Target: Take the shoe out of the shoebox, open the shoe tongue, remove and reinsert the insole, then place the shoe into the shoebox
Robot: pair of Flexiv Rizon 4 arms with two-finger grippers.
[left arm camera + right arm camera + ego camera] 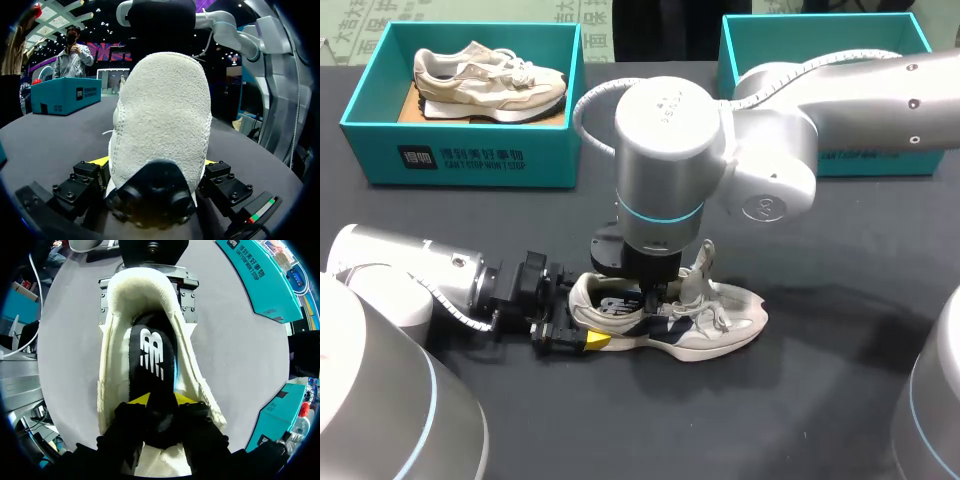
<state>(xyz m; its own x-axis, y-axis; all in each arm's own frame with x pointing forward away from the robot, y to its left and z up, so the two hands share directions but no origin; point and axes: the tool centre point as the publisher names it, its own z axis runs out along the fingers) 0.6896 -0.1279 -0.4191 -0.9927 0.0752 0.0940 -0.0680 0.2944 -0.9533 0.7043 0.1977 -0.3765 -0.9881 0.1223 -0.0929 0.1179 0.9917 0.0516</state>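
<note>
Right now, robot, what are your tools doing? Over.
Left tool shut on shoe heel. Right tool opening at insole, inside shoe. Second shoe boxed, out of the way.

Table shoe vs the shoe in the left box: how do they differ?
Table shoe is white-grey, out on the tabletop, heel held by left claw, right claw opening at its black insole. Boxed shoe is beige, untouched inside the teal shoebox. Both are laced sneakers.

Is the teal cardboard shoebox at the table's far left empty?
No, a beige lace-up sneaker sits upright inside the teal cardboard shoebox.
</note>
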